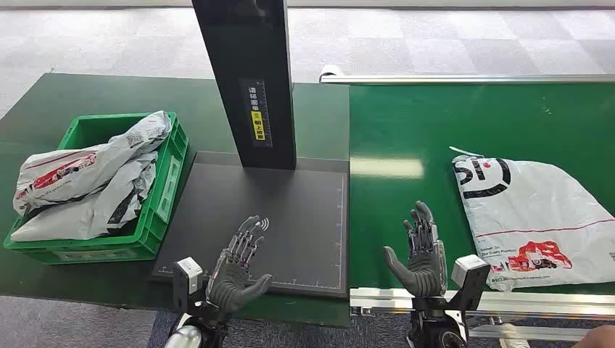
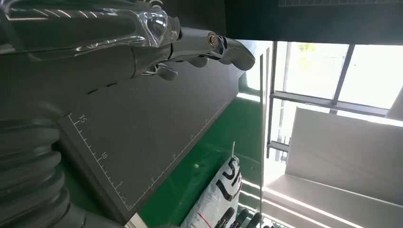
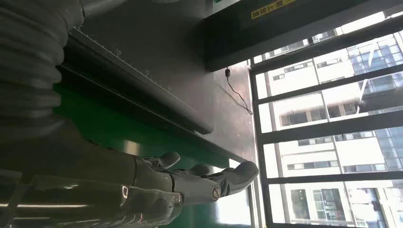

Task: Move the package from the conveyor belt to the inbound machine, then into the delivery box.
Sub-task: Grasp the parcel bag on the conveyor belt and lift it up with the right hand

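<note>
A white plastic package (image 1: 537,217) with black and red print lies flat on the green conveyor belt (image 1: 406,130) at the right; its end (image 2: 221,187) also shows in the left wrist view. My right hand (image 1: 419,252) hovers open over the belt, left of the package and apart from it, fingers stretched out (image 3: 190,183). My left hand (image 1: 238,264) is open above the near edge of the inbound machine's dark plate (image 1: 290,217), holding nothing; its fingers (image 2: 209,45) point along the plate. The green delivery box (image 1: 163,185) at the left holds several white bags (image 1: 87,181).
The machine's black upright column (image 1: 246,80) rises from the back of the plate. A dark green table (image 1: 43,123) carries box and machine. A silver rail (image 1: 508,301) borders the belt's near side. Grey carpet floor (image 1: 435,36) lies beyond.
</note>
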Controlling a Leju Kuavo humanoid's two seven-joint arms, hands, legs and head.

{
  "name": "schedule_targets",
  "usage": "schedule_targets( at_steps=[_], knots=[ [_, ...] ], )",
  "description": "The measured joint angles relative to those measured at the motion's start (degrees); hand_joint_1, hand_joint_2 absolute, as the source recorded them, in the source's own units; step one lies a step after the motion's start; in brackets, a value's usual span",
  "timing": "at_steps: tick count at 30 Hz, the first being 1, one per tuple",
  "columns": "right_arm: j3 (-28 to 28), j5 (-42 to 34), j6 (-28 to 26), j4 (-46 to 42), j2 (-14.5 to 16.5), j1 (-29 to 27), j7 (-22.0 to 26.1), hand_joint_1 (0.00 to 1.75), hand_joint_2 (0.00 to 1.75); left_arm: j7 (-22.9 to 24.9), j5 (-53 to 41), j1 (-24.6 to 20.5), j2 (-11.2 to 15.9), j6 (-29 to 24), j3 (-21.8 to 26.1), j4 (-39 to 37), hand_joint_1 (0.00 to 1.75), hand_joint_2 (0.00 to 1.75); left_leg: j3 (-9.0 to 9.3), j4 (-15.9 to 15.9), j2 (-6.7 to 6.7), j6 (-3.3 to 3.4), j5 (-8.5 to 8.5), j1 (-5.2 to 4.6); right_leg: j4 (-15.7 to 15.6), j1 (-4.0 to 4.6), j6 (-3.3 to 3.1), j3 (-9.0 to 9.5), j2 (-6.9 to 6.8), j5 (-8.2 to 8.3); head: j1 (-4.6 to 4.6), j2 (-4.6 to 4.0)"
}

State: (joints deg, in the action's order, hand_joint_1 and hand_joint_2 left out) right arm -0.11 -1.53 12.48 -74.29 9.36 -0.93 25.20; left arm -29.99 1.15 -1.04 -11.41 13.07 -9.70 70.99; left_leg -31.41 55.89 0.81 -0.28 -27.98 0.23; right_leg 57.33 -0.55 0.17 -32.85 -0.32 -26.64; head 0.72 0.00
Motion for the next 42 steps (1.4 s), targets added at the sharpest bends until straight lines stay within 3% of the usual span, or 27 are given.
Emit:
schedule_targets(
  at_steps=[42],
  knots=[
    [-0.9,-0.8,0.9,-1.5,0.0,0.0,-0.3,0.0,1.75,-0.7,-0.4,-1.0,0.0,-0.7,-0.1,-0.4,0.0,1.75,0.02,0.0,0.01,0.0,0.01,0.0,0.0,0.0,0.0,0.01,0.0,0.0,0.0,0.0]
  ],
)
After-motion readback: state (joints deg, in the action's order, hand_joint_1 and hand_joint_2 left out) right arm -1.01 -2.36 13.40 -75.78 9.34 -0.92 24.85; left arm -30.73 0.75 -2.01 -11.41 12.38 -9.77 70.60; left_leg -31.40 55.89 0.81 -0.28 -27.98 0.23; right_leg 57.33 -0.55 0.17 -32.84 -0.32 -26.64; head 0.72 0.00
